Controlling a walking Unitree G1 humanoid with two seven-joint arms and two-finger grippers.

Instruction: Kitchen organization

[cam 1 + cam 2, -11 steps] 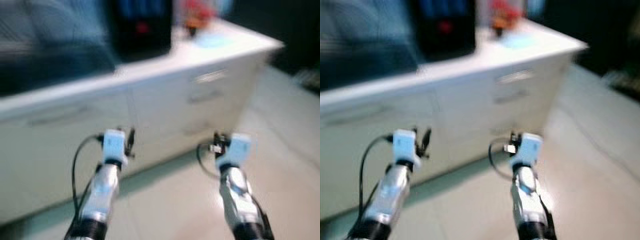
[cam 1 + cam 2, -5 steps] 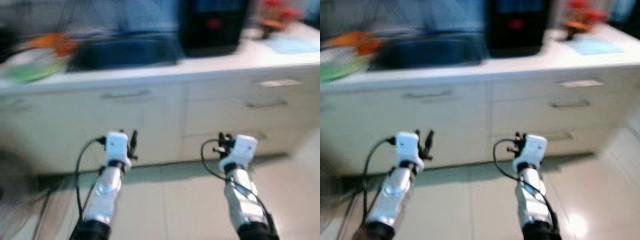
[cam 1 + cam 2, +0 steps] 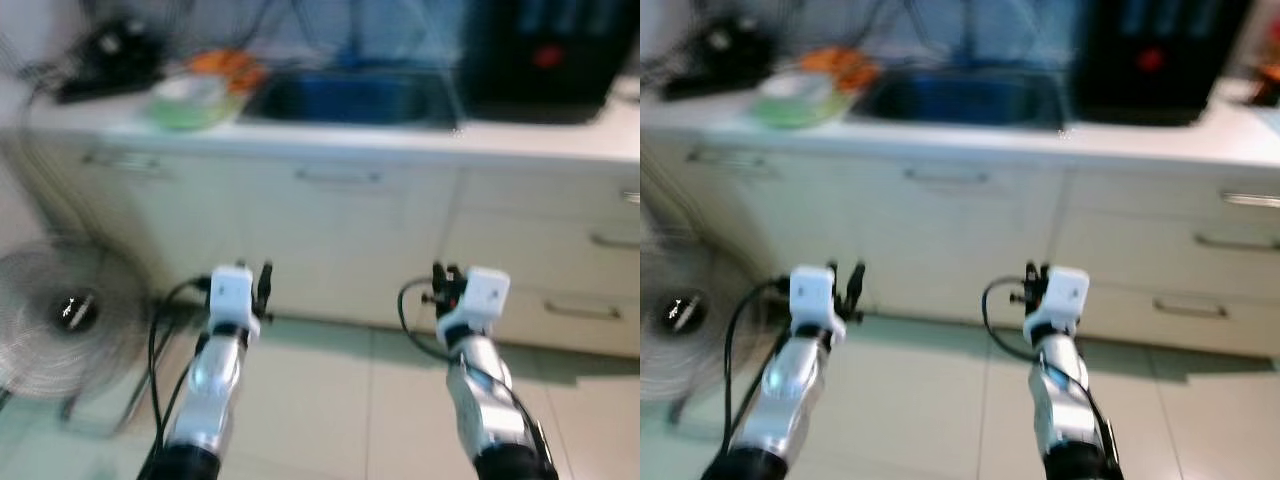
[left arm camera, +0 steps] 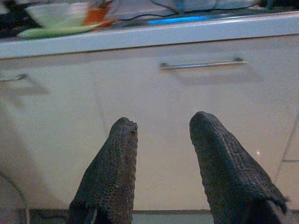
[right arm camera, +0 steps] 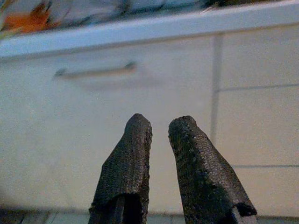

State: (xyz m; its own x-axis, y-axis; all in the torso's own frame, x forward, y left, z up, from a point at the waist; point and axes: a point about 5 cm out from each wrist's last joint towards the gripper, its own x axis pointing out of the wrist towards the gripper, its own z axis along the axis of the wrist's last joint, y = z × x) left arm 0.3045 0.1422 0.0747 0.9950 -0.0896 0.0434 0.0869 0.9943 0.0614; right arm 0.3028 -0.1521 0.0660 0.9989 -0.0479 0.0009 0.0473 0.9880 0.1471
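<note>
Ahead and above both tools, the tabletop (image 3: pixel 330 140) carries a green bowl (image 3: pixel 188 98), nearer the left tool (image 4: pixel 161 128), spread wide and empty; right tool (image 5: pixel 160 125) narrow, empty.

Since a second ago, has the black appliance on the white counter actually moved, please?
No. The black appliance only slid rightward in the head views together with the white counter beneath it, so the camera turned.

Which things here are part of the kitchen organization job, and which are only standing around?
Likely part of the job:
- green bowl on the counter
- orange item behind the bowl, blurred
- sink
- cabinet handle

Just standing around:
- fan on the floor
- black appliance
- dark object in the corner
</note>
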